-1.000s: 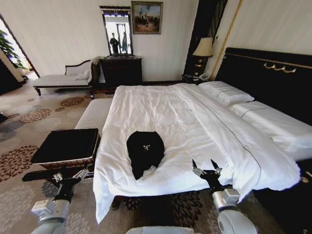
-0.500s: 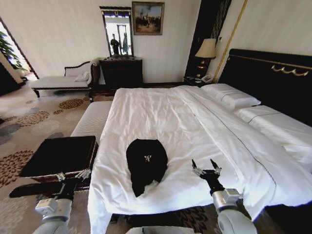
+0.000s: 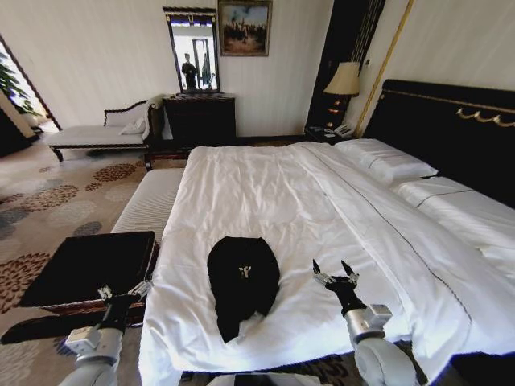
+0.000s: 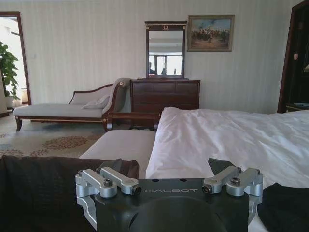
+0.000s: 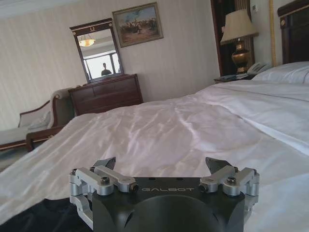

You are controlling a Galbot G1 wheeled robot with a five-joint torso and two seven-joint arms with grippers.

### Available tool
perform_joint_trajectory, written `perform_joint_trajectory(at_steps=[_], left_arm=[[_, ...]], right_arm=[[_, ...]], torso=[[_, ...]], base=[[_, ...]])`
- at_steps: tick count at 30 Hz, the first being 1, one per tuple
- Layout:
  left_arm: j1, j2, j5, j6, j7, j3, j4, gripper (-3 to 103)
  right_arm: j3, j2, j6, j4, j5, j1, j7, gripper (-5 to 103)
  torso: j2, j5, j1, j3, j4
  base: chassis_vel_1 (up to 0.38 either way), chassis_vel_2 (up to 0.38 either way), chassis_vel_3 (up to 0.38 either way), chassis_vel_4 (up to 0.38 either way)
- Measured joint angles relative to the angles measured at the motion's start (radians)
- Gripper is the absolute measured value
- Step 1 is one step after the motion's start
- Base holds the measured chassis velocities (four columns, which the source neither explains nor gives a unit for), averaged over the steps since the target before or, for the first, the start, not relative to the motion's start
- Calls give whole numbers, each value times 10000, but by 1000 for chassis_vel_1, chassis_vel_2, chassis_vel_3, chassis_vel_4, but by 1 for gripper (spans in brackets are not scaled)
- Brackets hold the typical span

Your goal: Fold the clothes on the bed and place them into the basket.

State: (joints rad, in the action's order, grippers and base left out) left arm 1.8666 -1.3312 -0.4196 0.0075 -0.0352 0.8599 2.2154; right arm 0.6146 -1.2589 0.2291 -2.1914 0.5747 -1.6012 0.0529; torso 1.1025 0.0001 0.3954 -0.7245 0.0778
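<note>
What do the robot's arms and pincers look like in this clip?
Both arms end in rounded silver-grey wrist segments, then a slim black neck. Each pincer, left and right, has a black body with white "GALBOT" lettering, silver metal linkages fastened with bolts, and two dark pointed fingertips. No loose cables show.

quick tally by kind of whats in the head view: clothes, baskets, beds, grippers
clothes: 1, the black T-shirt lying on the bed
baskets: 1, the basket beside the bed
beds: 1, the bed
grippers: 2, the left gripper and the right gripper, both open
total: 5
</note>
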Motion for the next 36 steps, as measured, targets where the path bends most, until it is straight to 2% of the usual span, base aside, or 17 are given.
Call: perform_joint_trajectory(at_steps=[2, 3, 4, 6, 9, 10, 13, 19, 26, 28, 31, 34, 35, 36], left_arm=[[18, -35, -19, 19, 19, -134, 20, 100], [27, -64, -40, 36, 29, -189, 30, 100], [27, -64, -40, 36, 29, -189, 30, 100], [60, -129, -32, 64, 31, -347, 34, 100], [129, -132, 50, 64, 28, -408, 42, 100], [140, -130, 64, 65, 28, -413, 50, 100], [208, -130, 211, 83, -9, -395, 202, 100], [319, -315, 380, 71, -28, -352, 285, 100], [322, -419, 406, 46, -31, -338, 184, 100], [295, -422, 427, 50, -47, -360, 182, 100], [255, -397, 429, 58, -60, -373, 182, 100], [222, -364, 365, 78, -84, -369, 152, 100], [222, -364, 365, 78, -84, -369, 152, 100], [222, -351, 352, 79, -86, -352, 114, 100]], right_arm=[[-298, 757, 1400, 229, 2049, 1016, 354, 100], [-426, 1051, 1821, 390, 2812, 1372, 468, 100], [-426, 1051, 1821, 390, 2812, 1372, 468, 100], [-907, 1875, 2635, 1170, 4306, 2434, 624, 100], [-1477, 2246, 2956, 2028, 5044, 3480, 637, 100], [-1566, 2271, 2997, 2154, 5154, 3635, 641, 100], [-2805, 2096, 3378, 3752, 6292, 5488, 720, 100], [-3593, 1441, 3460, 5345, 6344, 6332, 522, 100], [-3729, 1140, 3394, 6273, 6119, 6562, 321, 102], [-3731, 1091, 3381, 6483, 6010, 6552, 202, 99], [-3766, 1085, 3324, 6623, 5933, 6520, 48, 98], [-3793, 895, 3286, 6854, 5943, 6531, -51, 84], [-3793, 895, 3286, 6854, 5943, 6531, -51, 84], [-3824, 823, 3280, 6880, 5894, 6535, -86, 78]], torso=[[-2, -3, 5, -3, -2], [-3, 0, 8, -4, -1], [-3, 0, 8, -4, -1], [-4, -1, 11, -6, -2], [-4, 0, 10, -5, 1], [-4, 1, 10, -5, 2], [-4, -2, 8, -4, -3], [-5, -1, 10, -5, 0], [-4, -1, 6, -3, 2], [-4, -2, 7, -3, 0], [-4, -3, 7, -4, 2], [-4, 0, 6, -3, 2], [-4, 0, 6, -3, 2], [-4, 0, 6, -3, 0]], base=[[0, 0, 0, 0], [0, 0, 0, 0], [0, 0, 0, 0], [0, 0, 0, 0], [0, 0, 0, 0], [0, 0, 0, 0], [0, 0, 0, 0], [0, 0, 0, 0], [0, 0, 0, 0], [0, 0, 0, 0], [0, 0, 0, 0], [0, 0, 0, 0], [0, 0, 0, 0], [0, 0, 0, 0]])
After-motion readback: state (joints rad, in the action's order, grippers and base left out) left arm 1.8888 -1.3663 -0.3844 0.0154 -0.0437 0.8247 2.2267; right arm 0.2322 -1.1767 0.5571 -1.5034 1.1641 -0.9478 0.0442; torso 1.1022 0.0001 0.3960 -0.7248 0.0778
